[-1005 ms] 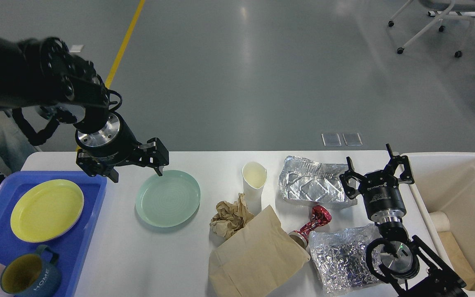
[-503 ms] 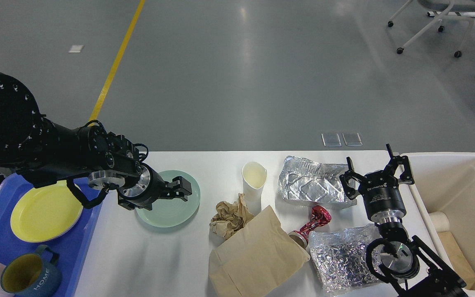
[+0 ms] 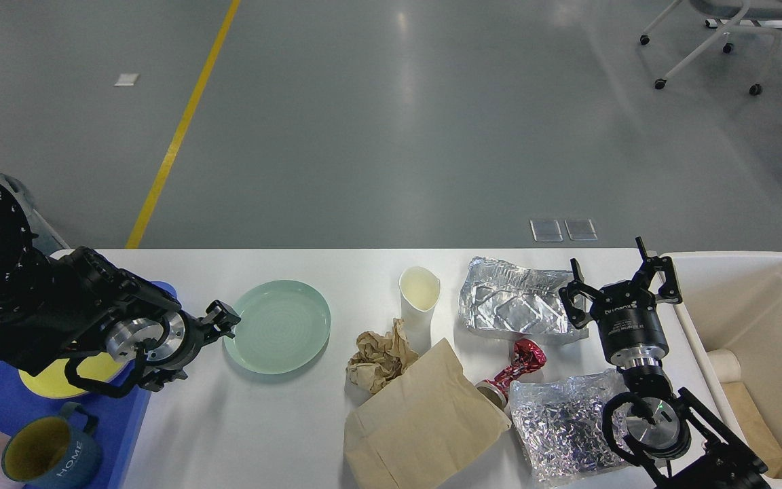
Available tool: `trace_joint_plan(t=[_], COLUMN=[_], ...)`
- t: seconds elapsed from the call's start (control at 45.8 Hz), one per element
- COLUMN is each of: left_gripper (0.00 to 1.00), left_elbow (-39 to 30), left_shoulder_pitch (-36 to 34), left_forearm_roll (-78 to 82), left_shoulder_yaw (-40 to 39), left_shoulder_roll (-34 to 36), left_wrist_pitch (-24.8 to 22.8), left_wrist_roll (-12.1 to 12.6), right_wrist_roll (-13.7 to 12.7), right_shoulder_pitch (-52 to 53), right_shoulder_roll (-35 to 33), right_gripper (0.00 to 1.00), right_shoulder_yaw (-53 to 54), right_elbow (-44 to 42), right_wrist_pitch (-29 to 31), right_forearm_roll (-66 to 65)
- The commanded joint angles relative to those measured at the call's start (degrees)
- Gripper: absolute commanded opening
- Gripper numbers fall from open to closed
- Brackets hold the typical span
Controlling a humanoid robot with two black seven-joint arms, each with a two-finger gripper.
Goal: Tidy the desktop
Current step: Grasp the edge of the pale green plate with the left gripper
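Left arm (image 3: 92, 326) over the desktop; cluttered desktop (image 3: 262, 421).

place: we stand in a lab or test hall | floor (image 3: 391, 122): bare glossy grey, reflecting ceiling lights | yellow line (image 3: 180, 125): painted lane marking across it | wheeled chair base (image 3: 710, 41): at far right | surface (image 3: 282, 421): our white worktop set out in open floor, no walls near

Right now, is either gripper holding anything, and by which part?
Nothing is held. The right gripper is open in the air; the left gripper sits just left of the green plate, its fingers indistinct, gripping nothing visible.
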Motion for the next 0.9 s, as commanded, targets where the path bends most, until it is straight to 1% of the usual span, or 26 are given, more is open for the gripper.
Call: trace_joint_plan(t=[0.0, 0.087, 0.219, 0.284, 0.35, 0.437, 0.568, 0.634, 0.699, 0.765, 0.874], left_gripper=[0.93, 0.93, 0.93, 0.9, 0.89, 0.83, 0.68, 0.64, 0.64, 0.59, 0.55], left_elbow=[1.9, 4.8, 9.2, 11.5, 13.6, 14.1, 14.3, 14.3, 14.3, 14.3, 14.8], left_shoulder_pitch=[2.2, 3.7, 8.1, 10.9, 12.3, 12.7, 13.1, 13.1, 13.1, 13.3, 13.7], left_forearm_roll=[6.9, 8.2, 8.7, 9.6, 11.7, 13.9, 15.1, 15.2, 15.2, 15.1, 14.9], left_shoulder_yaw=[-0.3, -2.4, -4.2, -5.1, -7.0, -9.0, -9.4, -9.4, -9.4, -9.4, -9.4], left_shoulder_roll=[0.0, 0.0, -0.3, -0.5, -0.7, -0.7, -0.6, -0.6, -0.6, -0.4, -0.6], left_wrist_pitch=[2.1, 2.1, 2.1, 2.1, 1.9, 1.5, 1.4, 1.4, 1.4, 1.4, 1.4], left_wrist_roll=[0.1, 0.1, 0.2, 0.2, 0.2, 0.2, 0.1, 0.0, 0.0, 0.1, 0.2], right_wrist_roll=[-0.1, 0.0, 0.0, 0.0, 0.0, 0.0, 0.0, 0.0, 0.0, 0.0, 0.0], right_shoulder_pitch=[0.0, 0.0, 0.0, 0.0, 0.0, 0.0, 0.0, 0.0, 0.0, 0.0, 0.0], right_shoulder_roll=[0.0, 0.0, 0.0, 0.0, 0.0, 0.0, 0.0, 0.0, 0.0, 0.0, 0.0], right_gripper=[1.0, 1.0, 1.0, 1.0, 1.0, 1.0, 1.0, 1.0, 1.0, 1.0, 1.0], right_shoulder_yaw=[0.0, 0.0, 0.0, 0.0, 0.0, 0.0, 0.0, 0.0, 0.0, 0.0, 0.0], right_elbow=[0.0, 0.0, 0.0, 0.0, 0.0, 0.0, 0.0, 0.0, 0.0, 0.0, 0.0], right_wrist_pitch=[0.0, 0.0, 0.0, 0.0, 0.0, 0.0, 0.0, 0.0, 0.0, 0.0, 0.0], right_forearm_roll=[0.0, 0.0, 0.0, 0.0, 0.0, 0.0, 0.0, 0.0, 0.0, 0.0, 0.0])
